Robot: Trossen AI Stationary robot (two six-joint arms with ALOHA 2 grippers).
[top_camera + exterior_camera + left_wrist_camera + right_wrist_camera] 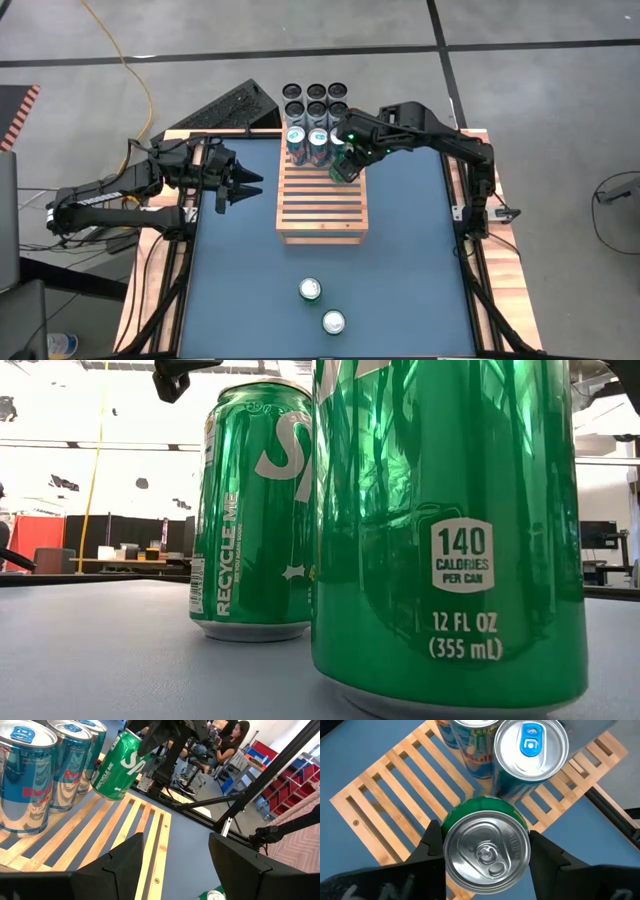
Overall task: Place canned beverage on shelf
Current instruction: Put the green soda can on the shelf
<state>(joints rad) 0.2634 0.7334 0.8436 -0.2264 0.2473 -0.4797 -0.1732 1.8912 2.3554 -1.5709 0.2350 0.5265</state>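
Note:
The shelf point(322, 205), a light wooden slatted rack, lies in the middle of the blue table. Blue-and-silver cans point(308, 142) point(30, 775) stand in a row on its far end. My right gripper point(346, 163) point(487, 845) is over the shelf's far right part, shut on a green canned beverage point(122, 765) point(486, 852) beside that row. My left gripper point(252, 186) point(175, 860) stands open with nothing in it, left of the shelf and pointing toward it. Two more green cans point(311, 290) point(333, 322) stand upright on the table near its front. My right gripper pinches the green can's side wall near its top rim point(520, 827), one finger point(432, 845) on each of two opposite sides. The fingers come slanting down from above and the table's right. The can is tilted and lifted clear just above the slats point(107, 790).
Several dark-topped cans point(315, 100) stand in a block on the shelf's far end, behind the blue-and-silver row. A dark slanted object point(225, 108) lies at the far left corner. The shelf's near half point(322, 220) is bare slats. A person point(232, 740) sits in the room beyond.

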